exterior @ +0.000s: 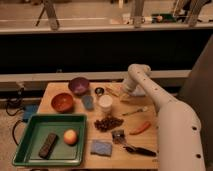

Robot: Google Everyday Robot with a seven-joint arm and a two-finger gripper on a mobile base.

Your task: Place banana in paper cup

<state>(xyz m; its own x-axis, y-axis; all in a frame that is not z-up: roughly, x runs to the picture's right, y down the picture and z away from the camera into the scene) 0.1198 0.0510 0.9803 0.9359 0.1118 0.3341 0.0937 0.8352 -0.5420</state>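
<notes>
The claw [125, 94] is hanging low over the back of the tabletop [52, 91], right of the middle, at the end of the white arm [150, 95], which is reaching in from the right. The arm's own wrist is covering much of the claw, so I cannot tell whether it is apart or together, or whether it is holding anything.

Just left of it the banana [112, 91] is lying on the wood as a slim pale streak, too faint to say whether it is touching the claw. It is sitting between the claw and a tiny dark metal cup [99, 91].

In front of those, the paper cup [105, 104] is standing upright near the middle of the tabletop, apart from the banana, with a bluish item [87, 102] just beside it on the left. A pale utensil [134, 111] is lying to the cup's right.

Further left a purple bowl [78, 85] and a brown bowl [62, 101] are sitting near each other. Nearer the front, a dark heap [109, 122] is blurring into one mass, and an orange piece [140, 128] is lying beside the arm. A small metal thing [118, 136], a black tool [137, 149] and a blue pad [101, 147] are lying along the front edge.

The green tray [30, 137] is filling the front left corner, holding a round fruit [70, 136] and a dark bar [48, 145].
</notes>
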